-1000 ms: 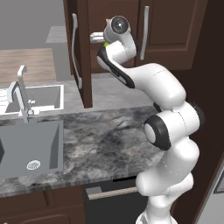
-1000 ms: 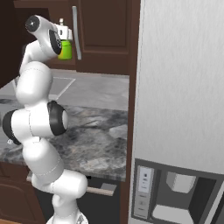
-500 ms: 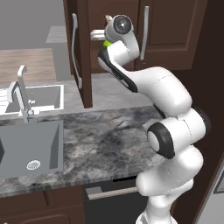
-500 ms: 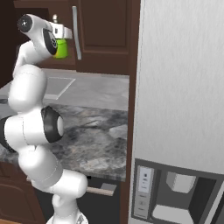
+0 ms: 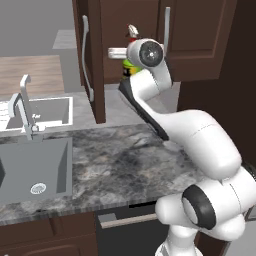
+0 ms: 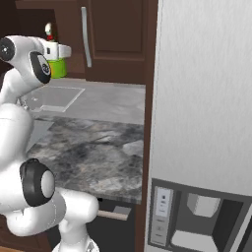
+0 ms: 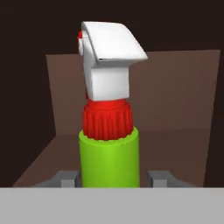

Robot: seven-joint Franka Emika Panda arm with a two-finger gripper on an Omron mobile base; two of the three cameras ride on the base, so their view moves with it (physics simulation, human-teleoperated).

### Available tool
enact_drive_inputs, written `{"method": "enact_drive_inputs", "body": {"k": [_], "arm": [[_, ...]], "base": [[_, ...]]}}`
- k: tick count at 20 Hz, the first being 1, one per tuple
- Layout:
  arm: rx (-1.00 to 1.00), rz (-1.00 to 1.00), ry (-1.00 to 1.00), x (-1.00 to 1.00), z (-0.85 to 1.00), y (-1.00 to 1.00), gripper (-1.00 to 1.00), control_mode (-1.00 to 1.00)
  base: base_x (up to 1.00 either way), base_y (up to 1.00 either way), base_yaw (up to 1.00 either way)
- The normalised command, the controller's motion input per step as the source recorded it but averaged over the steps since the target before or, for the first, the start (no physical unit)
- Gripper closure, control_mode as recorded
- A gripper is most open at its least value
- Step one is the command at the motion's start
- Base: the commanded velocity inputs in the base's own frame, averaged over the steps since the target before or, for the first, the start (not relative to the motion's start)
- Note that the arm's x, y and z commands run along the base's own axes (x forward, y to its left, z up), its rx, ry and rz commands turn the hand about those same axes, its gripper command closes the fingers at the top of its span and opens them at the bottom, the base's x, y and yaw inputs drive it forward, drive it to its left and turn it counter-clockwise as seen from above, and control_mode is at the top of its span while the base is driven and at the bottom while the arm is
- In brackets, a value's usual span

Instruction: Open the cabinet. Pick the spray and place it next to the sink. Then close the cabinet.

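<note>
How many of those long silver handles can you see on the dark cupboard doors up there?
2. One silver handle is on the swung-open left door of the cabinet; the other handle is on the shut right door. Others may be hidden.

The spray (image 7: 109, 153) is held upright in front of the cabinet (image 5: 200, 40), between the fingers (image 7: 65, 178) of the gripper (image 7: 110, 178). The cabinet hangs above the counter (image 5: 125, 165), its left door (image 5: 90, 60) swung outward. The sink (image 5: 30, 170) is set into the counter, left of the cabinet and lower. A tap (image 5: 22, 107) rises behind the sink. A fridge (image 6: 202, 123) stands right of the counter.
</note>
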Motion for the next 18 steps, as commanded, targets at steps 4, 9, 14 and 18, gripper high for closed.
{"method": "enact_drive_inputs", "body": {"k": [4,9,14,18], "arm": [[0.03,0.07,0.0,-1.0,-0.26,-0.27,1.0,-1.0],[0.03,0.21,0.08,-1.0,-0.45,-0.33,1.0,-1.0],[0.08,0.26,0.19,-0.71,-0.67,-0.47,1.0,-1.0],[0.11,0.35,0.11,-0.2,-0.98,-0.05,1.0,-1.0]], "base": [[0.0,0.0,0.0],[0.0,0.0,0.0],[0.0,0.0,0.0],[0.0,0.0,0.0]]}}
